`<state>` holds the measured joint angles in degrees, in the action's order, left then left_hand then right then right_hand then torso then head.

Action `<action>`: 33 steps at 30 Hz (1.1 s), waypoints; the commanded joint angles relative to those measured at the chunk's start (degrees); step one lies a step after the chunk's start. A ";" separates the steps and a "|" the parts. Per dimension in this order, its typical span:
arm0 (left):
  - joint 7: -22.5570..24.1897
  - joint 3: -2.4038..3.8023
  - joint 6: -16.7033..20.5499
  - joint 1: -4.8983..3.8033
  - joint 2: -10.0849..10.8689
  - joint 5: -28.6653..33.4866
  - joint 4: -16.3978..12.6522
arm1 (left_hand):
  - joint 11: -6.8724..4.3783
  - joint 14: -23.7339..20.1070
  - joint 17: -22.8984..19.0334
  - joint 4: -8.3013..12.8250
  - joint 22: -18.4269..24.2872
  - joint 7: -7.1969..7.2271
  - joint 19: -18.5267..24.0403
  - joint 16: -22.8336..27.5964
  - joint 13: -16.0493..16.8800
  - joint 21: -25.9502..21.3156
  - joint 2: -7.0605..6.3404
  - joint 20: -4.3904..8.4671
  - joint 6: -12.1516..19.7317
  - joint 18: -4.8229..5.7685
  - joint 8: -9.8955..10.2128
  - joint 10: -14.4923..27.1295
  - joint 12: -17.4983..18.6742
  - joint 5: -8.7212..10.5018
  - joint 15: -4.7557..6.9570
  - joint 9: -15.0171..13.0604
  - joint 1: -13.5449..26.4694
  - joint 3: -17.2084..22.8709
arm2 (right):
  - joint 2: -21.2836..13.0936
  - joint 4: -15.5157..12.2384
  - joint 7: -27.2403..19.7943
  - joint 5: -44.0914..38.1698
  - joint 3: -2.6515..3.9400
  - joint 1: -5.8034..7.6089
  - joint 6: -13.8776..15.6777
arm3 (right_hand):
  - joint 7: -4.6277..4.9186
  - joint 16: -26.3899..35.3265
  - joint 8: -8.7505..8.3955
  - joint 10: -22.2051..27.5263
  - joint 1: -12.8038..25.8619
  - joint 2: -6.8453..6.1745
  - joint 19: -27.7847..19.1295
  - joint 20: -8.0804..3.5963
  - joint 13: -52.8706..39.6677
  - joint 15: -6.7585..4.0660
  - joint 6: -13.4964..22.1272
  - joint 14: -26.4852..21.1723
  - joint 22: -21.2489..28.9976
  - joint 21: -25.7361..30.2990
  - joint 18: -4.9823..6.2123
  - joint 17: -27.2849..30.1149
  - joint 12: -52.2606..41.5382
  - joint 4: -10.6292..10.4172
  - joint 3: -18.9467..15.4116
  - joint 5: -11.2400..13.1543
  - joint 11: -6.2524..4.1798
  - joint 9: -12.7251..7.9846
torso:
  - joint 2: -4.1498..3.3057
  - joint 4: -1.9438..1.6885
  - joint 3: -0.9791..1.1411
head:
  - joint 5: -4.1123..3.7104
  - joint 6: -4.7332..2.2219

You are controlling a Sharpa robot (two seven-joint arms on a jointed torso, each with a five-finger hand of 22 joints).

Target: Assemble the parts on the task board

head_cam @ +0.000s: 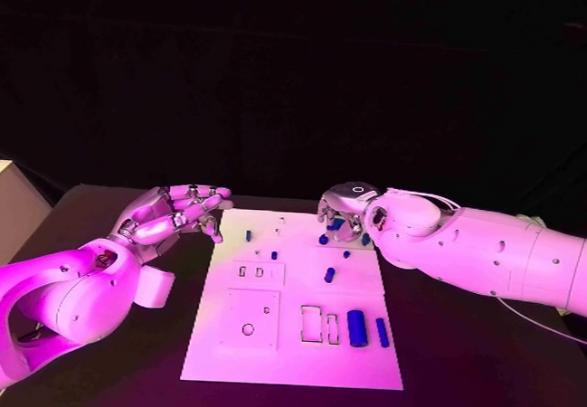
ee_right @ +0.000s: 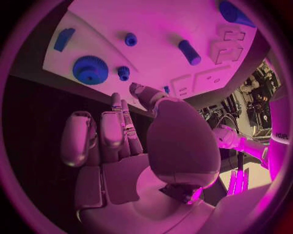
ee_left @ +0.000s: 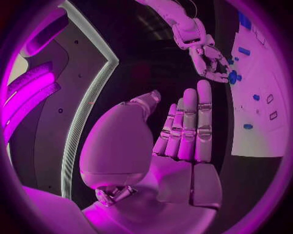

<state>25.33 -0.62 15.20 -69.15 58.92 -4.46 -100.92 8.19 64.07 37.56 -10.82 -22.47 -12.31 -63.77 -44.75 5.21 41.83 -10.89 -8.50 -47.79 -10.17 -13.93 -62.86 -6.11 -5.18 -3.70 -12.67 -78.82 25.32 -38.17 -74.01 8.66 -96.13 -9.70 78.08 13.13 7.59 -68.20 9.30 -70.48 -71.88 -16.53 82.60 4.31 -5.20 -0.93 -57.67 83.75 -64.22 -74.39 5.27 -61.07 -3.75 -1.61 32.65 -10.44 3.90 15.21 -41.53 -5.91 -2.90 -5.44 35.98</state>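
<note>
The task board (head_cam: 293, 348) is a flat white plate lying in the middle of the black table (head_cam: 482, 375), with shallow rectangular and round recesses cut into it. Small blue parts are scattered across it: a smooth fat cylinder (head_cam: 356, 328) and a thinner rod (head_cam: 382, 330) near the front right, a short peg (head_cam: 328, 275) mid-board, and a toothed gear (ee_right: 90, 69) near the far edge.

The left hand (head_cam: 175, 212) holds nothing. It hovers just off the board's far left corner, its metallic fingers (ee_left: 189, 124) straight and pressed side by side, the thumb apart from them.

The right hand (head_cam: 345, 215) hangs over the far edge of the board, fingers pointing down near the gear. Its fingers (ee_right: 119, 126) look partly curled and grip nothing.
</note>
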 commanded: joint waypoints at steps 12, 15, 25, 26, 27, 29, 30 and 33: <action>-0.47 0.05 -2.44 -0.38 0.53 -0.72 -0.26 | 0.18 -0.69 0.12 0.03 -0.49 -0.32 0.27 -0.45 0.09 0.78 0.12 -0.06 0.55 -0.20 0.07 0.59 -0.24 0.39 0.00 -0.16 0.63 0.36 | 0.84 1.53 2.80 -2.67 -0.03 -1.29 -0.96 | -0.03 -0.51 -0.10 2.00 -0.35 0.63 0.86 0.30 0.32 0.02 0.07 1.75 -2.98 -1.99 -0.97 0.37 0.20 0.11 -1.01 0.01 0.13 0.50 | -1.05 -0.46 -0.06 | -0.29 -0.14; -0.51 0.05 -2.46 -0.45 0.58 -0.75 -0.31 | 0.18 -0.69 0.12 0.03 -0.49 -0.32 0.27 -0.45 0.09 0.78 0.12 -0.06 0.55 -0.20 0.07 0.59 -0.24 0.39 0.00 -0.16 0.63 0.36 | 1.09 1.80 2.66 -2.57 -0.02 -1.44 -0.55 | -0.05 -0.78 0.13 1.94 -0.63 0.92 0.86 0.33 0.31 0.04 -0.34 1.80 -2.98 -2.00 -0.96 0.30 0.12 0.10 -0.83 -0.12 0.17 0.69 | -1.18 -0.52 -0.09 | -0.28 -0.19; -0.87 0.05 -2.57 -0.58 0.66 -0.77 -0.34 | 0.21 -0.88 0.12 0.05 -0.70 -0.35 0.50 -0.50 0.10 1.08 0.16 -0.10 0.65 -0.20 0.08 0.72 -0.25 0.38 -0.04 -0.20 0.65 0.43 | 1.56 2.09 1.95 -1.58 -0.02 -1.74 0.43 | -0.04 -1.41 0.45 1.27 -1.05 1.82 0.80 0.39 0.21 0.05 -0.91 1.79 -2.90 -1.95 -0.91 0.08 -0.10 -0.12 0.09 -0.55 0.17 1.09 | -1.60 -0.83 -0.27 | -0.42 -0.32; -0.88 0.05 -2.55 -0.59 0.66 -0.78 -0.34 | 0.23 -0.97 0.12 0.07 -0.80 -0.37 0.63 -0.53 0.10 1.23 0.21 -0.11 0.70 -0.20 0.09 0.79 -0.26 0.37 -0.05 -0.22 0.63 0.50 | 1.57 2.09 1.89 -1.47 -0.02 -1.74 0.43 | -0.04 -1.57 0.59 0.93 -1.14 2.01 0.83 0.38 0.15 0.02 -1.15 1.78 -3.01 -2.02 -0.92 0.02 -0.17 -0.16 0.34 -0.56 0.13 1.21 | -1.64 -0.85 -0.28 | -0.45 -0.43; -0.86 0.05 -2.49 -0.59 0.66 -0.78 -0.34 | 0.23 -0.97 0.12 0.07 -0.80 -0.37 0.63 -0.53 0.10 1.23 0.21 -0.11 0.70 -0.20 0.09 0.79 -0.26 0.37 -0.05 -0.22 0.63 0.50 | 1.58 2.12 1.78 -1.25 -0.02 -1.75 0.46 | -0.03 -1.58 0.66 0.83 -1.16 2.11 0.82 0.38 0.13 0.02 -1.27 1.77 -2.99 -2.00 -0.92 0.07 -0.18 -0.19 0.45 -0.57 0.13 1.27 | -1.66 -0.86 -0.28 | -0.50 -0.73; -0.80 0.06 -2.38 -0.60 0.69 -0.79 -0.37 | 0.23 -0.97 0.12 0.07 -0.80 -0.37 0.63 -0.53 0.10 1.23 0.21 -0.11 0.70 -0.20 0.09 0.79 -0.26 0.37 -0.05 -0.22 0.63 0.50 | 1.60 2.24 1.59 -0.78 -0.02 -1.76 0.56 | 0.05 -1.77 0.84 0.37 -1.32 2.68 0.80 0.38 0.06 0.00 -1.56 1.73 -3.03 -2.02 -0.92 0.07 -0.21 -0.32 1.01 -0.52 0.12 1.48 | -1.79 -0.86 -0.29 | -0.62 -1.06; -0.77 0.06 -2.32 -0.61 0.70 -0.79 -0.37 | 0.23 -0.99 0.12 0.07 -0.83 -0.38 0.67 -0.54 0.11 1.27 0.23 -0.12 0.71 -0.20 0.09 0.80 -0.27 0.37 -0.06 -0.23 0.63 0.52 | 1.61 2.30 1.50 -0.61 -0.02 -1.77 0.62 | 0.07 -2.00 0.98 0.03 -1.55 3.18 0.79 0.36 -0.01 -0.03 -1.77 1.73 -3.06 -2.03 -0.91 -0.07 -0.24 -0.35 1.44 -0.33 0.09 1.63 | -1.82 -0.85 -0.30 | -0.58 -1.07; -0.75 0.06 -2.25 -0.63 0.72 -0.79 -0.36 | 0.24 -1.01 0.12 0.07 -0.85 -0.38 0.70 -0.54 0.11 1.31 0.25 -0.12 0.73 -0.20 0.09 0.82 -0.27 0.37 -0.06 -0.23 0.63 0.53 | 1.64 2.48 1.19 -0.18 -0.02 -1.78 0.79 | -0.14 -2.54 1.67 -1.21 -2.17 4.34 0.91 0.25 -0.29 -0.22 -2.76 1.70 -3.64 -2.36 -0.99 -0.24 -0.33 -0.28 2.77 1.78 -0.19 2.29 | -1.79 -0.91 -0.36 | -0.58 -1.00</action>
<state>24.34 -0.60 13.89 -69.69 59.64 -4.90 -101.11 8.61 63.46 37.61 -10.67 -23.23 -12.16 -63.58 -44.97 5.26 42.99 -10.66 -8.70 -47.52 -10.17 -13.93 -62.44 -6.16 -5.18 -3.90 -12.84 -78.60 25.46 -36.58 -71.68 10.59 -97.06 -9.69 76.36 13.34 7.44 -70.46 10.68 -71.26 -73.91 -12.95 83.12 4.62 -5.30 -0.93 -59.96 83.74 -67.74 -76.44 5.27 -61.23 -3.68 -1.82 35.08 -8.90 3.79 17.39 -43.26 -6.76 -3.21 -6.00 34.98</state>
